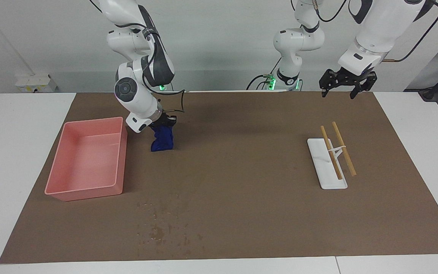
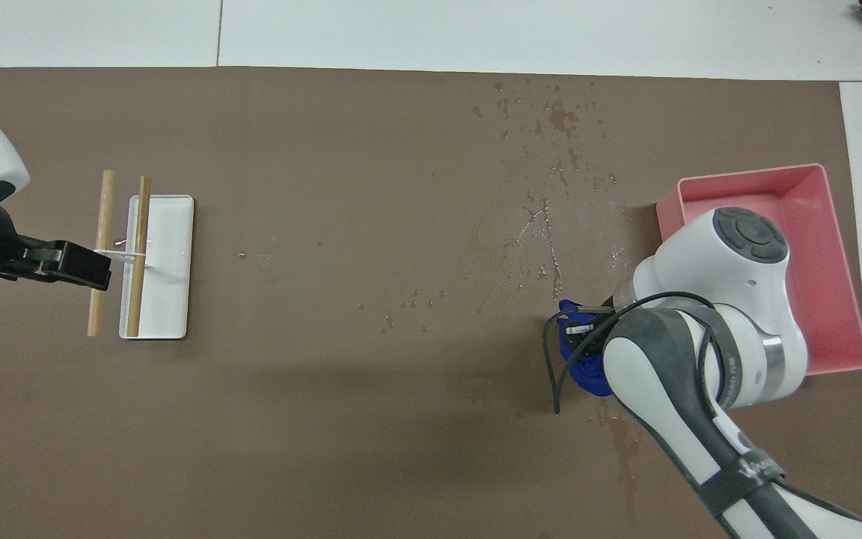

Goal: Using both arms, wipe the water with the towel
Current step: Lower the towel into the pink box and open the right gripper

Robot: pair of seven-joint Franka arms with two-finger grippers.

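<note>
From my station I see the towel [image 1: 162, 139] as a small, deep-blue cloth, bunched into a crumpled wad that hangs in soft folds straight down from the right gripper [image 1: 164, 122]. That gripper is clenched on the cloth's top edge, and I can't tell whether the lower end brushes the mat [image 1: 242, 213] directly beneath it. The mat is a flat, matte brown sheet covering most of the white table [image 1: 21, 160]. Water [image 1: 158, 230] shows as dark, scattered droplets and streaks on the mat, some of it right beside the towel and farther from the robots than it. Just beside the right gripper, toward the right arm's end of the table, sits a smooth pink plastic bin [image 1: 53, 179], rectangular with raised walls. The left gripper [image 1: 343, 91] hangs with its fingers spread wide, holding nothing, while its arm waits. Below it lies a glossy white rectangular tray [image 1: 318, 160] carrying a thin white rack with two round wooden sticks [image 1: 343, 148].
</note>
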